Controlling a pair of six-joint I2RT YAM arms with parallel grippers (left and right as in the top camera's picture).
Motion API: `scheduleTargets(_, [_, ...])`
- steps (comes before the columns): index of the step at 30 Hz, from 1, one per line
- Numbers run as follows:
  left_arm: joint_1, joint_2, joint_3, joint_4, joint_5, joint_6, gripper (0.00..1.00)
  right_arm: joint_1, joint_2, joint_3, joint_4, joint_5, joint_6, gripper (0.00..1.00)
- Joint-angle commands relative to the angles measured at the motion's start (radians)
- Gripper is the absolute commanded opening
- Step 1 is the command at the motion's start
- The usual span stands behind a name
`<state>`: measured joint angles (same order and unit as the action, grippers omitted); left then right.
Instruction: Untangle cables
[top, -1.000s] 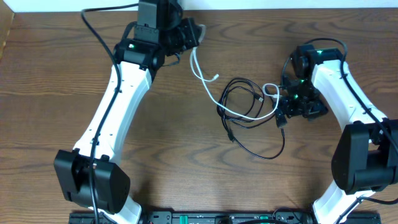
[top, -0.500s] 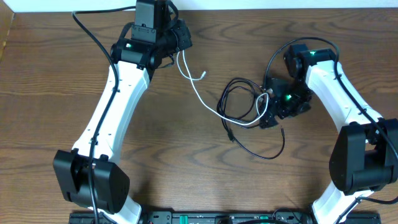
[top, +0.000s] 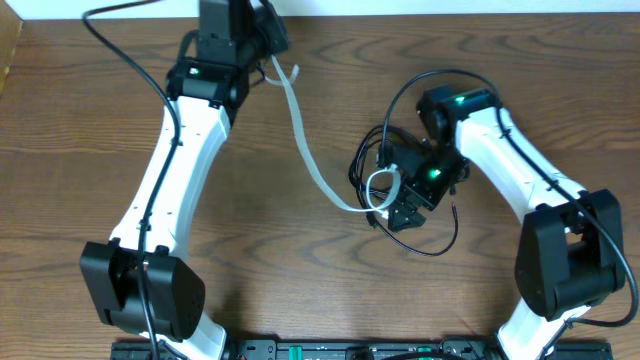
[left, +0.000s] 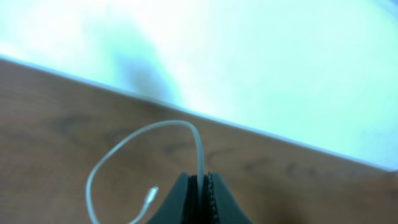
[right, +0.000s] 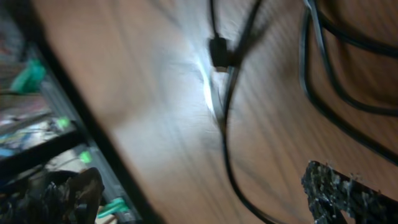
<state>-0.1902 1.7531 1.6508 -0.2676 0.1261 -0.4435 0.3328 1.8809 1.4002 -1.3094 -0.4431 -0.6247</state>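
1. Left jaws: clamped on the white cable (top: 305, 140) close to its plug end, raised at the far edge of the table (top: 80, 150).
2. Right jaws: spread wide and holding nothing, low over the spot where the white loop lies loose over the black cable (right: 224, 149) coils.
3. Recommended: pin the black coils with the right jaws, then draw the white cable slowly along its own line, so the loop slips free rather than tightens.
4. Orientation: the white cable's long axis runs diagonally from my far-left grip to the near-right loop, and its plug tail curls back beside the grip.

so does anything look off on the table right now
No: the white cable, pinched in the left claw, runs to a loose loop lying over coils of the black cable under the open right claw. No damage visible.
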Motion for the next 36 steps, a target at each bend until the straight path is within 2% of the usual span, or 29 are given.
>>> scheduleTargets(1, [0.005, -0.048, 0.005, 0.06, 0.072, -0.003, 0.07, 0.005, 0.005, -0.021, 0.045, 0.148, 0.117, 0.99])
scheduleTargets(6, [0.014, -0.093, 0.005, 0.068, -0.015, -0.002, 0.07, -0.027, 0.005, -0.022, 0.142, 0.297, 0.262, 0.99])
scheduleTargets(9, [0.021, -0.094, 0.005, 0.019, 0.042, -0.003, 0.07, -0.045, 0.005, -0.022, 0.194, 0.26, 0.273, 0.98])
scheduleTargets(14, [0.014, -0.088, 0.004, -0.088, 0.134, -0.002, 0.08, -0.05, 0.004, -0.006, 0.32, 0.076, 0.269, 0.96])
scheduleTargets(18, [0.014, -0.088, 0.005, -0.095, 0.247, -0.003, 0.07, -0.049, 0.004, -0.003, 0.517, -0.192, 0.269, 0.96])
scheduleTargets(21, [0.014, -0.088, 0.005, -0.071, 0.355, -0.015, 0.07, -0.037, 0.005, -0.003, 0.709, -0.313, 0.27, 0.87])
scheduleTargets(22, [0.014, -0.089, 0.005, -0.06, 0.381, -0.033, 0.07, -0.027, 0.005, -0.003, 0.767, -0.312, 0.27, 0.84])
scheduleTargets(26, [0.014, -0.095, 0.005, -0.016, 0.391, -0.169, 0.07, 0.023, 0.02, -0.003, 0.924, -0.319, 0.282, 0.84])
scheduleTargets(36, [0.014, -0.134, 0.005, 0.069, 0.454, -0.489, 0.07, 0.067, 0.073, -0.003, 1.186, -0.319, 0.431, 0.83])
